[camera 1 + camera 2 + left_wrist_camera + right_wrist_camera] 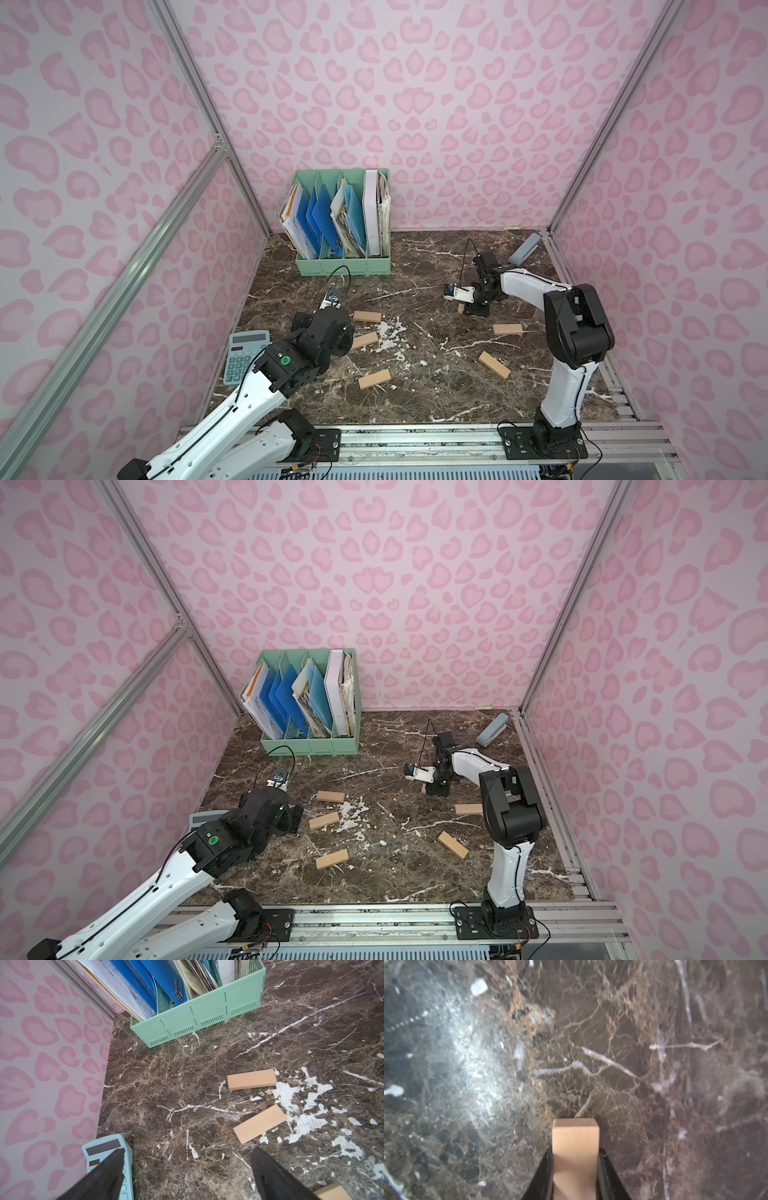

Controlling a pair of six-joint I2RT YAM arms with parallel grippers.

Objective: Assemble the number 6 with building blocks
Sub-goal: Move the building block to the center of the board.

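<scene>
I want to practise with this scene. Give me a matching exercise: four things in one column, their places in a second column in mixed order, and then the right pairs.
Things
1. light blue calculator
2. mint green plastic file rack
3. grey-blue oblong case
4. tan wooden block in the right wrist view

Places
A. far right corner of the dark marble table
B. in the right gripper, between its two fingers
C. left edge of the table, on the near side
D. back of the table, holding folders

Pairs: 1-C, 2-D, 3-A, 4-B
</scene>
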